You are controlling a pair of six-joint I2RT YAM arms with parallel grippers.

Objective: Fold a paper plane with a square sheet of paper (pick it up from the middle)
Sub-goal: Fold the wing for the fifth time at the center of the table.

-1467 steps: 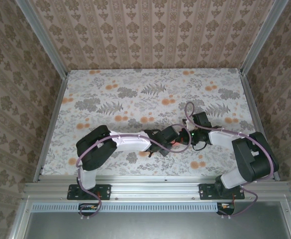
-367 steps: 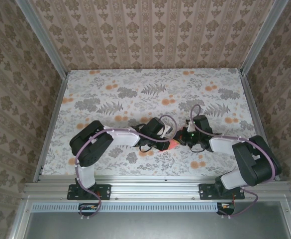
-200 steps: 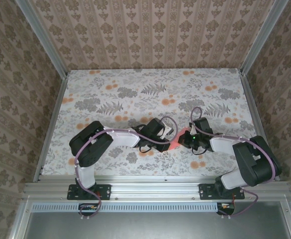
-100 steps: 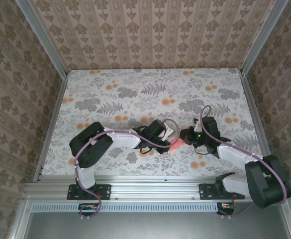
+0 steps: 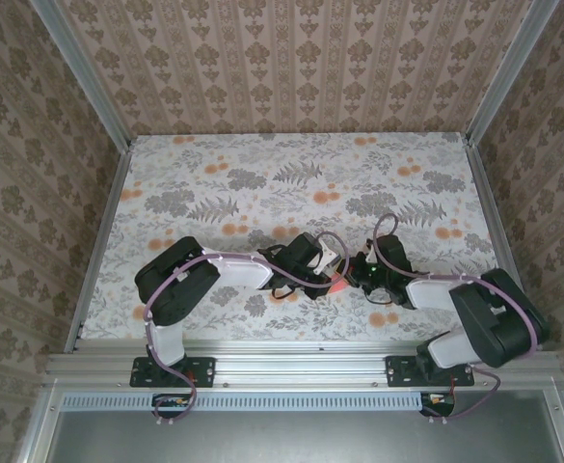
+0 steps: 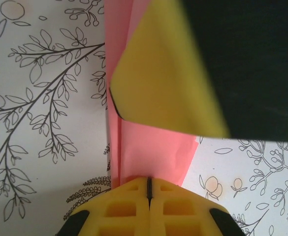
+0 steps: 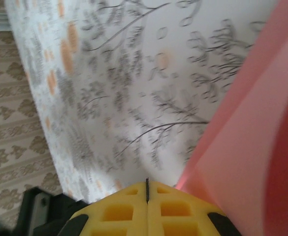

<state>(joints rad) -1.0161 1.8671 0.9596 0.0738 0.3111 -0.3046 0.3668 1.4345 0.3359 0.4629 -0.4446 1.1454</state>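
The salmon-pink paper (image 5: 339, 285) lies folded into a narrow strip on the flower-print table, between the two wrists. In the left wrist view the folded paper (image 6: 148, 152) runs straight away from my left gripper (image 6: 148, 183). Its jaws are shut, and their tips rest on the paper's near edge. One yellow finger of the right gripper (image 6: 158, 73) lies across the strip farther along. My right gripper (image 7: 147, 185) is shut with nothing between its fingers. The pink paper (image 7: 252, 147) sits just to its right. From above, the left gripper (image 5: 330, 274) and right gripper (image 5: 357, 272) nearly touch.
The table (image 5: 262, 174) has a grey leaf and orange flower print and is walled on three sides by patterned panels. An aluminium rail (image 5: 301, 362) runs along the near edge. Both arms lie low over the near middle of the table.
The right arm has folded back, its elbow drawn in toward its base, and its gripper has slid a little left onto the paper. The left arm has barely moved.
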